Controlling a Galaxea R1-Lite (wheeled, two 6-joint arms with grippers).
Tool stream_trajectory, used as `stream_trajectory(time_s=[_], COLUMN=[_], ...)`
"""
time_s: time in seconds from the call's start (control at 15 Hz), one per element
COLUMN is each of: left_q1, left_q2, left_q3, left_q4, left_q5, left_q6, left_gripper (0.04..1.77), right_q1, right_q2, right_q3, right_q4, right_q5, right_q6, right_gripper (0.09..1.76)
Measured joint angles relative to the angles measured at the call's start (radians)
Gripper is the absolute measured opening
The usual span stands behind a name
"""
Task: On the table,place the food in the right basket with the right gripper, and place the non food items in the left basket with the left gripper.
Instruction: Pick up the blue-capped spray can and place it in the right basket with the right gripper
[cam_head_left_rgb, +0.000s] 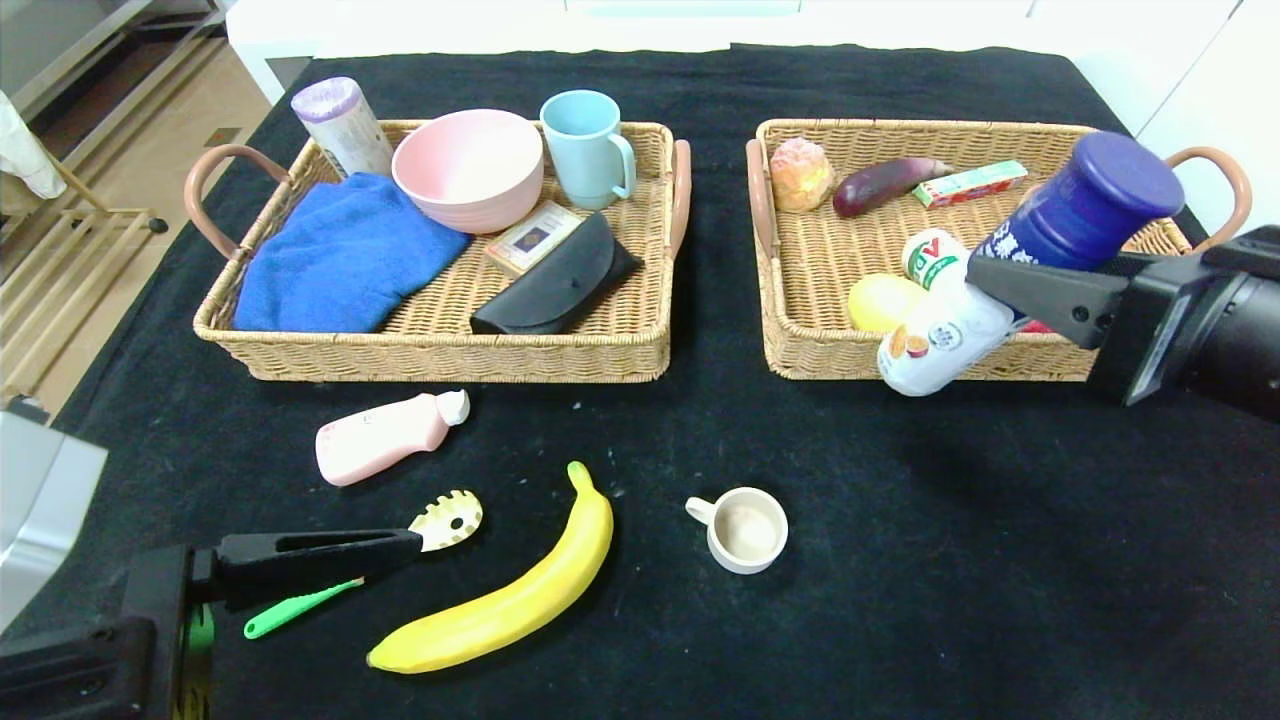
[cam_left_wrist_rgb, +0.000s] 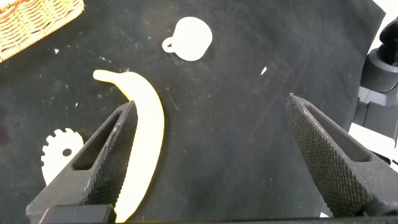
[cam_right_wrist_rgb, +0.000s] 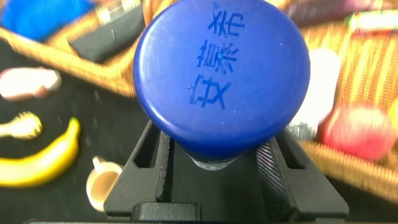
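Observation:
My right gripper (cam_head_left_rgb: 1040, 290) is shut on a white drink bottle with a big blue cap (cam_head_left_rgb: 1000, 270), held tilted over the front edge of the right basket (cam_head_left_rgb: 820, 350). The cap (cam_right_wrist_rgb: 222, 74) fills the right wrist view, with the gripper (cam_right_wrist_rgb: 217, 162) clamping the bottle's body. My left gripper (cam_head_left_rgb: 400, 550) hovers open at the front left, nothing between its fingers (cam_left_wrist_rgb: 210, 102). Beside it lie a banana (cam_head_left_rgb: 510, 600) (cam_left_wrist_rgb: 146, 137) and a cream pasta spoon with a green handle (cam_head_left_rgb: 445, 520) (cam_left_wrist_rgb: 59, 149). A pink bottle (cam_head_left_rgb: 385, 435) and a small cup (cam_head_left_rgb: 745, 530) (cam_left_wrist_rgb: 189, 38) rest on the black cloth.
The left basket (cam_head_left_rgb: 430, 350) holds a blue towel (cam_head_left_rgb: 340, 255), pink bowl (cam_head_left_rgb: 468, 165), blue mug (cam_head_left_rgb: 588, 145), black case (cam_head_left_rgb: 560, 280) and a roll (cam_head_left_rgb: 342, 125). In the right basket lie bread (cam_head_left_rgb: 800, 172), an eggplant (cam_head_left_rgb: 885, 183), a lemon (cam_head_left_rgb: 882, 300) and a small box (cam_head_left_rgb: 970, 183).

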Motion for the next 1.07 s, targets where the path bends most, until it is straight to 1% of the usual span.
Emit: stream_trajectory(time_s=[0.67,0.87,1.07], left_q1=[-0.011,-0.013,-0.014], left_q2=[-0.004,-0.005,-0.004], left_q3=[-0.001,-0.002,-0.002], left_q4=[-0.001,-0.001,-0.001], left_q5=[0.000,0.000,0.000], left_q6=[0.000,0.000,0.000], left_gripper=[1.72,1.72,1.72], right_q1=[-0.011,-0.030,-0.048], right_q2=[0.244,0.313,0.368], right_q3=[-0.317,-0.382,-0.409], right_q4=[-0.005,-0.010,-0.060], right_q5=[-0.034,-0.038,-0.039], right_q6=[0.015,0.017,0.017], right_gripper=[0.83,0.83,0.83])
